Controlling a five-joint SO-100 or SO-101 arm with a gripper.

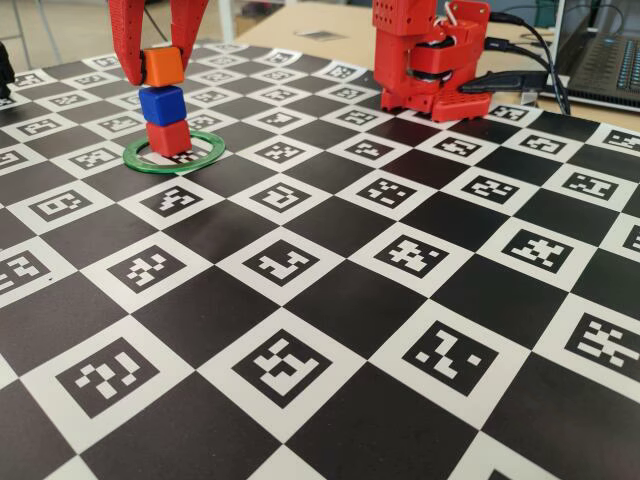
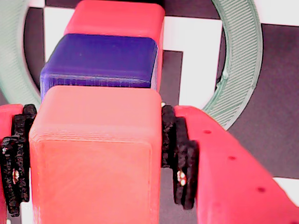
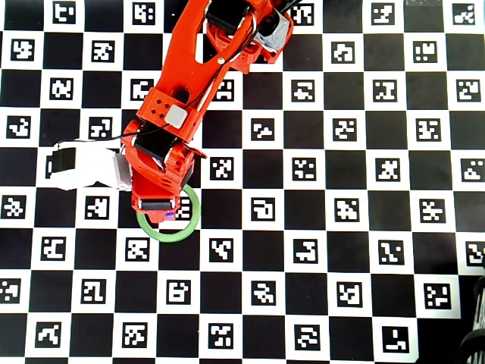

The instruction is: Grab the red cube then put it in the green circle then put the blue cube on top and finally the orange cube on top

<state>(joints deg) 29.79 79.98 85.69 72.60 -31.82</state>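
In the fixed view a stack stands inside the green circle (image 1: 203, 158): the red cube (image 1: 168, 138) at the bottom, the blue cube (image 1: 162, 104) on it, the orange cube (image 1: 164, 72) on top. My gripper (image 1: 160, 66) comes down from above and is shut on the orange cube, which appears to rest on the blue one. The wrist view shows the orange cube (image 2: 98, 154) between the black pads (image 2: 180, 154), with the blue cube (image 2: 100, 60), the red cube (image 2: 117, 18) and the green circle (image 2: 238, 70) beyond. From overhead the arm hides the stack, leaving part of the green circle (image 3: 168, 231) showing.
The table is a black-and-white checkerboard mat (image 1: 330, 300) with printed markers. The arm's red base (image 1: 430, 60) stands at the back with cables, and a laptop (image 1: 610, 60) sits at the far right. A white camera block (image 3: 87, 167) sticks out beside the wrist.
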